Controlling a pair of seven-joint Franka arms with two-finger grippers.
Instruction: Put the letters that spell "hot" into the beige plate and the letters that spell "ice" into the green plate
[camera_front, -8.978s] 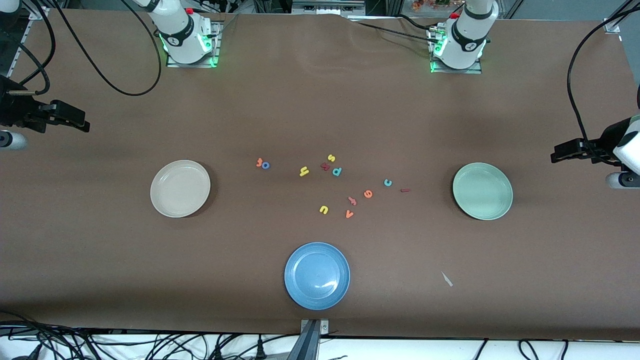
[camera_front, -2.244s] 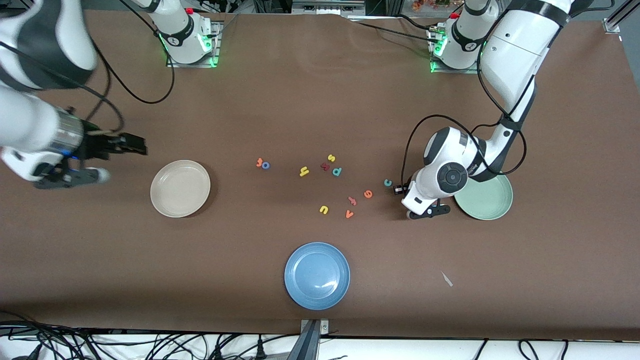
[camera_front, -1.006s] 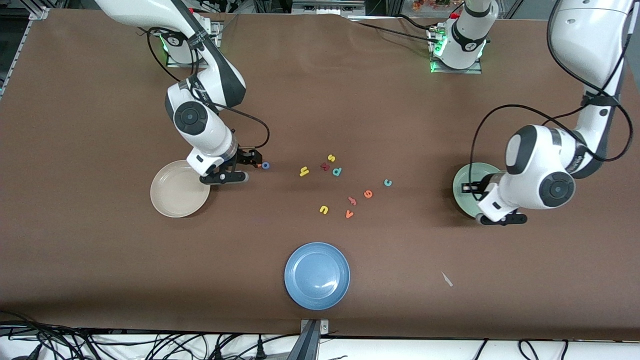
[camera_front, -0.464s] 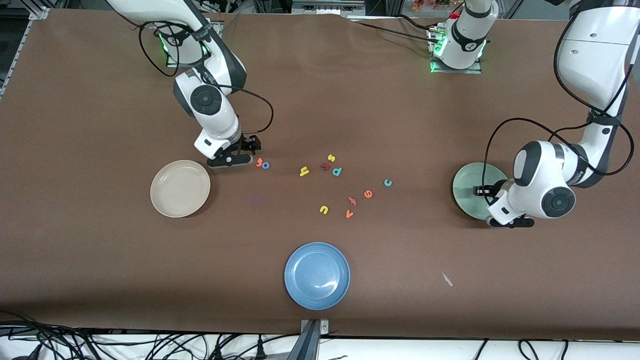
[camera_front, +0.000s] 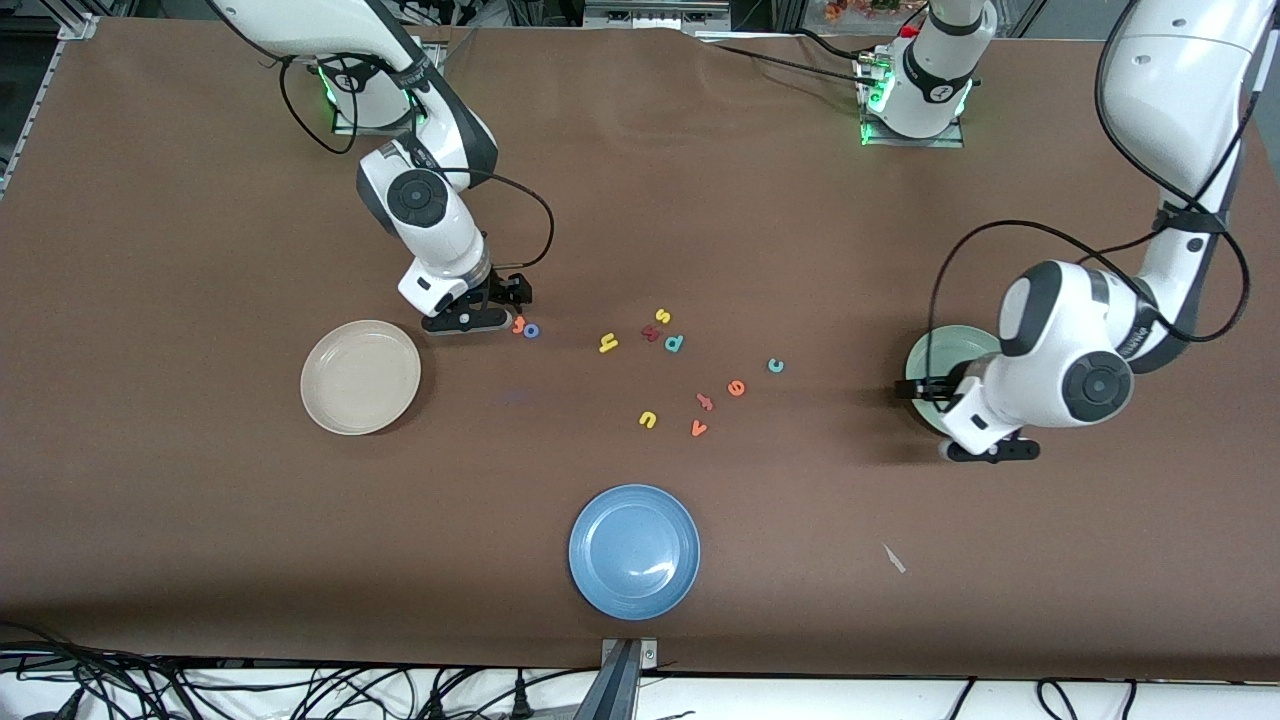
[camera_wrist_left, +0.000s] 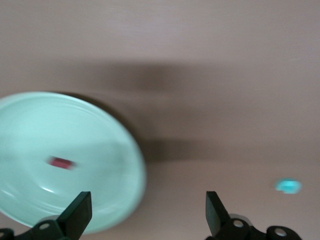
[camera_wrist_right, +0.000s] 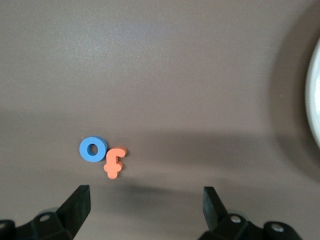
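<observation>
The dark red i is lying flat inside the green plate, a small bar against the pale mint surface. The green plate is sitting toward the left arm's end of the table, partly covered by that arm in the front view. The teal c and orange e are lying on the brown table between the plate and the letter cluster, apart from each other, with bare table around both.

The left gripper is hanging over the plate's rim on the side toward the cluster, its fingers spread wide and holding nothing.

The orange t and blue o, a small ring, are lying touching each other near the beige plate, which is sitting plain and cream toward the right arm's end. The yellow h is lying by itself, farther toward the middle.

The right gripper is hovering just beside the t and o, jaws wide apart and gripping nothing.

A blue plate is sitting nearest the front camera, well apart from the letters.
</observation>
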